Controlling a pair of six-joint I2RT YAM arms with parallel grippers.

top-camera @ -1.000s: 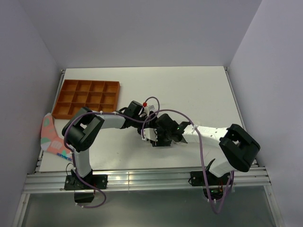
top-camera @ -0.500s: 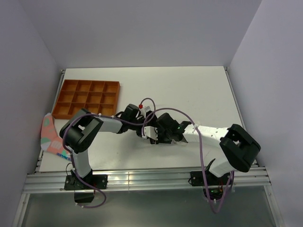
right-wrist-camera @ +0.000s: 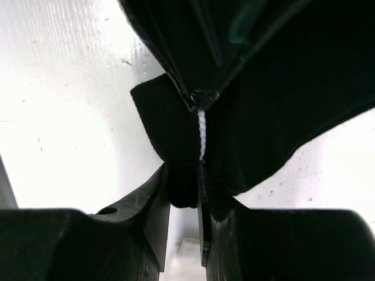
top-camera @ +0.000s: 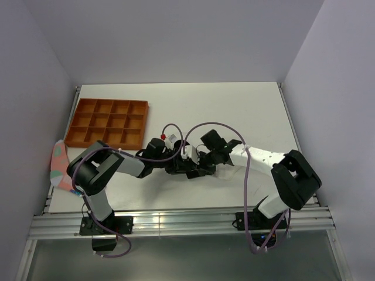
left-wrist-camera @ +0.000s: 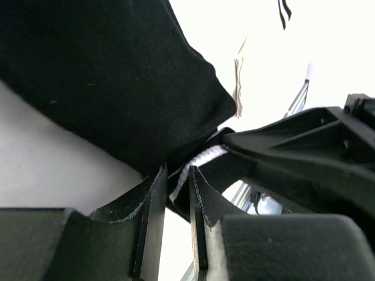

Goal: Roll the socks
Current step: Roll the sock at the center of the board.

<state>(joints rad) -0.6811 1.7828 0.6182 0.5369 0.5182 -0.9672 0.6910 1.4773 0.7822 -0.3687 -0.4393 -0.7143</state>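
Observation:
The black sock (left-wrist-camera: 117,76) fills the left wrist view as a broad dark fold. Its white-striped cuff (left-wrist-camera: 202,158) runs between the tips of my left gripper (left-wrist-camera: 177,172), whose jaws stand slightly parted around it. The white sock (left-wrist-camera: 263,76) lies on the table just to the right of it. In the right wrist view my right gripper (right-wrist-camera: 184,170) is shut on a thick fold of the black sock (right-wrist-camera: 275,117). From above, the left gripper (top-camera: 179,166) and the right gripper (top-camera: 197,167) meet nose to nose at the table's middle front and hide the socks.
An orange compartment tray (top-camera: 108,122) sits at the back left of the white table (top-camera: 246,111). A pink fabric piece with teal patches (top-camera: 61,167) hangs over the table's left edge. Grey walls close in the sides and back.
My right gripper has shut on the black sock. The left gripper's jaws have parted a little, and the left gripper has turned almost on the spot. The right wrist has swung towards the back.

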